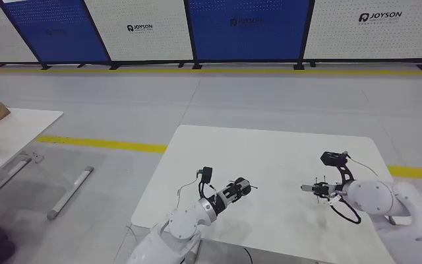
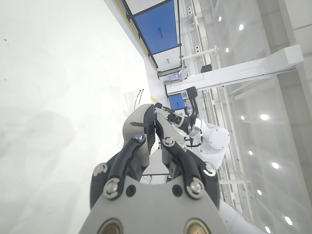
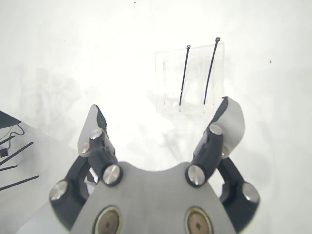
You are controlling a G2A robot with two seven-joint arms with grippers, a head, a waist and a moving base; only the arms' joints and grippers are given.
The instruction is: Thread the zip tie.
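Observation:
My left gripper (image 1: pixel 241 187) (image 2: pixel 154 113) hovers over the near middle of the white table (image 1: pixel 277 158), shut on a black zip tie (image 2: pixel 137 124) that sticks out sideways between its pads. A thin end of the zip tie (image 1: pixel 252 187) points toward the right arm. My right gripper (image 1: pixel 308 188) (image 3: pixel 162 108) is open and holds nothing. It stands close to a clear holder (image 3: pixel 168 74) in which two more black zip ties (image 3: pixel 185 74) (image 3: pixel 211 70) stand upright, heads up. These spare zip ties (image 2: pixel 138 98) (image 1: pixel 321 181) stand close by the right gripper's fingers.
The table's near edge (image 3: pixel 36 132) runs close beside the right gripper, with black cables (image 3: pixel 17 151) on the floor below. A second white table (image 1: pixel 23 129) stands at far left. Blue and white partition panels (image 1: pixel 250 30) line the back.

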